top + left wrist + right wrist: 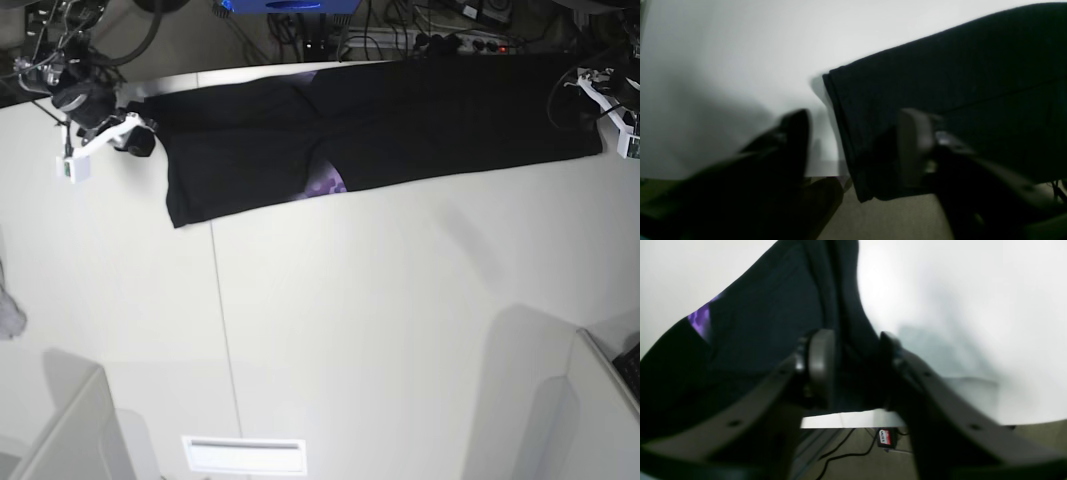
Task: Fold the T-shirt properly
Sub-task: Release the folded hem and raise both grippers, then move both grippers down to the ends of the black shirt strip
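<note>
The black T-shirt (420,125) lies as a long flat band along the far edge of the white table (400,330). A bit of purple print (325,185) peeks out at a fold and shows again (700,318) in the right wrist view. My right gripper (140,140) is at the shirt's left end. Its jaws stand apart (857,363) above the T-shirt (773,313). My left gripper (590,88) is at the right end, open (857,140). One finger is over the T-shirt (957,66) corner, the other over bare table.
A small grey-white cloth scrap (8,312) lies at the table's left edge. Cables and equipment (400,30) crowd the space behind the far edge. A white slotted plate (245,455) sits near the front. Grey partitions (60,430) rise at both front corners.
</note>
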You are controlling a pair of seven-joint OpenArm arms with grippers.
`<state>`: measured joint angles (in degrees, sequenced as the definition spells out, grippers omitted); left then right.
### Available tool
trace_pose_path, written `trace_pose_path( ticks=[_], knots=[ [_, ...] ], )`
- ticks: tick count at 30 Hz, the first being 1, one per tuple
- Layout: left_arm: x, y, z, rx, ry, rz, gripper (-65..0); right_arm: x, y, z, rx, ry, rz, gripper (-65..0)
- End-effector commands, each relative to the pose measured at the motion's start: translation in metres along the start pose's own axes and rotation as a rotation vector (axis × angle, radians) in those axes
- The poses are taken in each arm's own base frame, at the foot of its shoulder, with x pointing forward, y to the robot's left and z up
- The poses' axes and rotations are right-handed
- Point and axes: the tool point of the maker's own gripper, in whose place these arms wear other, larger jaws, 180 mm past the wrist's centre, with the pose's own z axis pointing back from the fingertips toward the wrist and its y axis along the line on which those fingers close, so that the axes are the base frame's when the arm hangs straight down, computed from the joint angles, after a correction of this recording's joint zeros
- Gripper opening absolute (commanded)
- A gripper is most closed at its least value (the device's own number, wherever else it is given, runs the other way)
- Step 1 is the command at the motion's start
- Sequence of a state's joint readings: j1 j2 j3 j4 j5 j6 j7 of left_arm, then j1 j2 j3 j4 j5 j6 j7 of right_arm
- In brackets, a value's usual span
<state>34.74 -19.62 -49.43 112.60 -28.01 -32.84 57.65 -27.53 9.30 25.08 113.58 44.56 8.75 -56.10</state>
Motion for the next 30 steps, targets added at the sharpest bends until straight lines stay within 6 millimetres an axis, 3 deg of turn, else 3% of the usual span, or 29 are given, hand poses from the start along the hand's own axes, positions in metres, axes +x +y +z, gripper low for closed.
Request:
trace_pose_path(
  ticks=[1,3,4,7,12,21,25,30],
  knots=[
    [0.004,0.001,0.002,0.009,-0.019,0.003,-40.8,0.006,0.016,0.0,0.055,-0.021,0.052,-56.4],
    [-0.001,-0.005,-0.001,-0.001,-0.015,0.036,-61.5,-0.001,0.034,-0.005,0.114,0.003,0.105,-65.0],
    [-0.002,-0.007,-0.003,-0.005,-0.018,0.049,-65.0,-0.005,0.04,-0.008,0.132,0.017,0.118,-65.0],
    [-0.014,-0.004,-0.01,0.019,0.019,0.071,-65.0,-0.01,0.053,-0.017,0.164,0.043,0.116,-65.0],
    [-0.033,0.004,-0.025,0.099,0.102,0.081,-65.0,-0.013,0.056,-0.034,0.159,0.068,0.113,-65.0],
    [-0.054,-0.042,-0.08,0.003,0.191,-0.035,-65.0,-0.021,0.026,-0.076,-0.017,0.112,0.167,-65.0],
    [-0.049,-0.042,-0.096,0.009,0.2,-0.012,-65.0,-0.016,0.015,-0.088,-0.057,0.11,0.176,-65.0],
    [-0.012,-0.04,-0.111,0.008,0.13,0.019,-65.0,0.005,-0.004,-0.095,-0.097,0.088,0.126,-65.0]
  ],
)
